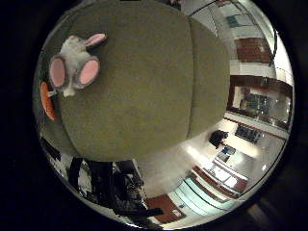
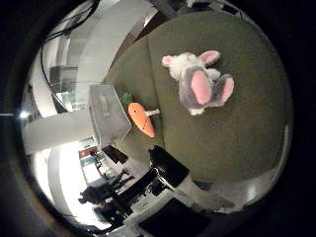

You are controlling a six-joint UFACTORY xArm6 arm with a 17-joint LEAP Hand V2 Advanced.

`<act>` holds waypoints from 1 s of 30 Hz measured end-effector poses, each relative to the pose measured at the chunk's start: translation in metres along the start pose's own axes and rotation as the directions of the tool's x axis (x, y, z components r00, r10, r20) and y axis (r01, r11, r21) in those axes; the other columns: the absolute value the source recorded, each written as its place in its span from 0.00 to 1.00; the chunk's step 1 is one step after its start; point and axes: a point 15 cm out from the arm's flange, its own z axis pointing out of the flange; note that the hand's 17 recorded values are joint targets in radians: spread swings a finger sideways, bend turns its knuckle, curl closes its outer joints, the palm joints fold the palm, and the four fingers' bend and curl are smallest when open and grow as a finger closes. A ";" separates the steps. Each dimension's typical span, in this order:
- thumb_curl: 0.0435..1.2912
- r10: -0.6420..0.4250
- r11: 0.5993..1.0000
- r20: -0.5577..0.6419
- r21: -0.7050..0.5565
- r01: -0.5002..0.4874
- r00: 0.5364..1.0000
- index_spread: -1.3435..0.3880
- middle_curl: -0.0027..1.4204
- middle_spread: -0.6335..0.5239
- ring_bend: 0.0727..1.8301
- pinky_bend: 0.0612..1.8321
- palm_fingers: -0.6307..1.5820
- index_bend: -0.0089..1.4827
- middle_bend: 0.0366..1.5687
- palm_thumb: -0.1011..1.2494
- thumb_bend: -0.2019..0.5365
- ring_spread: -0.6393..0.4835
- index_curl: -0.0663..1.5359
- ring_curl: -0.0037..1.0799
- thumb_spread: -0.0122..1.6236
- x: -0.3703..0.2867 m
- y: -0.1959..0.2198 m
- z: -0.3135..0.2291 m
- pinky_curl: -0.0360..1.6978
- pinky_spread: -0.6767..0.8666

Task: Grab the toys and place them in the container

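Right thumb side palm view is showing most of the action: a plush bunny (image 2: 200, 84) is lying on a big olive-green cushioned surface (image 2: 242, 143), grey and white with pink ear linings and pink foot soles facing the camera. Just beside it, nearer the edge of the cushion, a plush carrot (image 2: 141, 119) is lying with its green top pointing toward a grey container (image 2: 107, 118). The carrot and the container look like they're touching or nearly so, honestly can't tell which. The container is sitting at the edge of the cushion, and its open side is facing away from the bunny as far as I can make out.

The bunny and the carrot are lying apart from each other, with bare fabric in between, and neither toy is in the container.

A black and white part of the robot hand (image 2: 170, 173) is poking into that same view, hanging out past the cushion's edge, not touching either toy. From what's showing I can't tell whether its fingers are curled or straight; nothing is visibly being held.

The little finger side view is catching the same bunny and a sliver of orange carrot at the cushion's far edge, with the rest of the room spreading out beyond.
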 end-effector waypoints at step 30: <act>0.26 -0.056 0.997 -0.004 -0.046 0.056 0.998 0.54 0.35 0.36 0.46 0.57 0.86 0.22 0.40 0.64 0.26 0.36 0.28 0.37 0.64 -0.045 -0.013 0.083 0.05 0.27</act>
